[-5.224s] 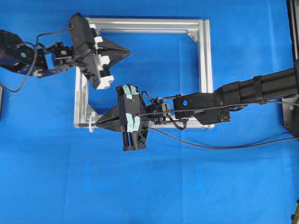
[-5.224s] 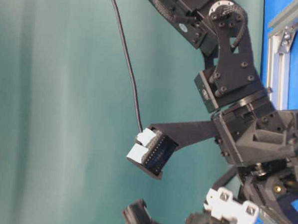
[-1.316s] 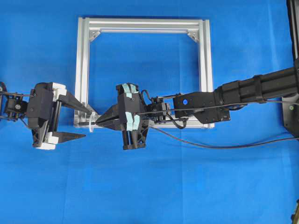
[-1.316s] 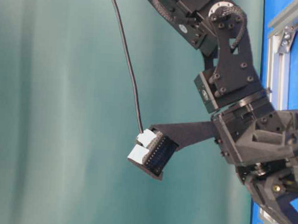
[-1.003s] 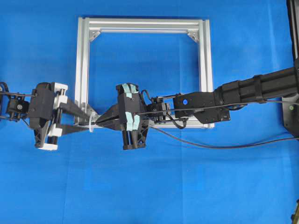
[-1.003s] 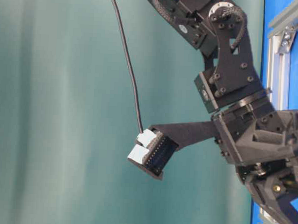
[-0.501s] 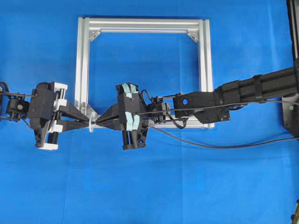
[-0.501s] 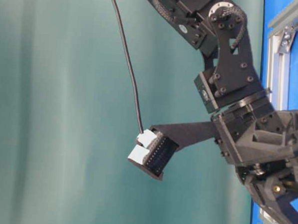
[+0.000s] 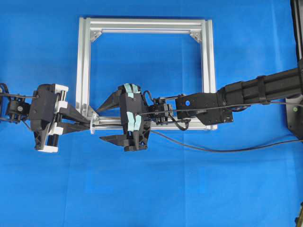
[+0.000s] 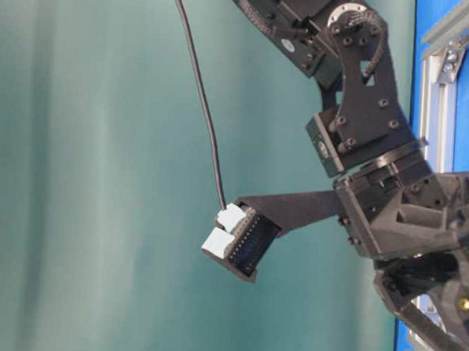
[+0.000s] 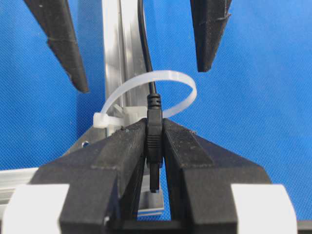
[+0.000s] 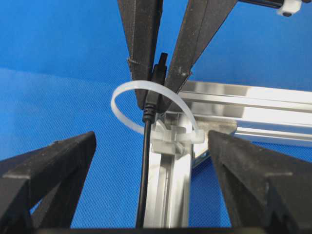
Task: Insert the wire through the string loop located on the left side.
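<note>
Left gripper (image 11: 155, 146) is clamped on the plug of the wire (image 11: 154, 129), which already passes through the string loop (image 11: 170, 78) at the aluminium frame's (image 9: 142, 23) lower-left corner. Right gripper (image 12: 146, 195) has its fingers (image 12: 53, 163) spread wide either side of the cable, not touching it

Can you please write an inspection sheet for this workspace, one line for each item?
Surface: blue cloth.
Job's things: wire runs through the string loop; its plug sits past the loop.
Clutter: nothing seen.
End effectors: left end effector shut on the plug; right end effector open, astride the wire.
Cables: wire trails right across the cloth.
Surroundings: square aluminium frame; teal backdrop.
</note>
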Available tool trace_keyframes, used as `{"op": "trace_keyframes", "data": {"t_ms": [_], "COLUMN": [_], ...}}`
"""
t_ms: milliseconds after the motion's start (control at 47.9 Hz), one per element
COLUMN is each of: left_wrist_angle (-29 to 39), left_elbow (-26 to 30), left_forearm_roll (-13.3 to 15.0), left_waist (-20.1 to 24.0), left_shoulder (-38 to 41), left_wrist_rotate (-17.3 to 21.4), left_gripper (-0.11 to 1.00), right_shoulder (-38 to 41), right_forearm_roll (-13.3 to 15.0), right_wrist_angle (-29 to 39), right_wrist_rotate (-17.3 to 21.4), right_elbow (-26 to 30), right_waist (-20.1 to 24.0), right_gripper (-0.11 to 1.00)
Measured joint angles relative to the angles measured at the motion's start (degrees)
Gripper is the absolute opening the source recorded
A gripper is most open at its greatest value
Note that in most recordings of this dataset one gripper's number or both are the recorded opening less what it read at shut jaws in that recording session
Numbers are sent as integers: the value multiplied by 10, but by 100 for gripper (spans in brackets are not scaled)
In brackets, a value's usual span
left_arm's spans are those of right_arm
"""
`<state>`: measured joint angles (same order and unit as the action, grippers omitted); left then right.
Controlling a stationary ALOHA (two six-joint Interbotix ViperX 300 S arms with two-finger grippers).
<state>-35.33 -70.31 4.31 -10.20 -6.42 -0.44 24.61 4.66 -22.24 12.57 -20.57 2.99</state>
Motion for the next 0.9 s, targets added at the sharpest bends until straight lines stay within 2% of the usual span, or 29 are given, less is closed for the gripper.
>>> {"op": "trace_keyframes", "data": {"t_ms": [188, 355, 585, 898], "left_wrist_angle": [8, 51, 130, 241], "left_elbow": [0, -8, -39, -89], "left_forearm_roll": [0, 0, 0, 1], "left_waist": [0, 0, 0, 0], "left_shoulder": [-4, -39, -124, -285], "left_wrist_rotate": [0, 0, 0, -11], "left_gripper": [8, 8, 8, 8], "right_shoulder": [0, 0, 0, 0], "right_forearm_roll": [-1, -1, -1, -1], "right_wrist_angle": [0, 0, 0, 0], "right_wrist_rotate": [0, 0, 0, 0], "right_elbow": [0, 0, 0, 0], "right_waist": [0, 0, -1, -1], "right_gripper": [95, 95, 95, 95]}}
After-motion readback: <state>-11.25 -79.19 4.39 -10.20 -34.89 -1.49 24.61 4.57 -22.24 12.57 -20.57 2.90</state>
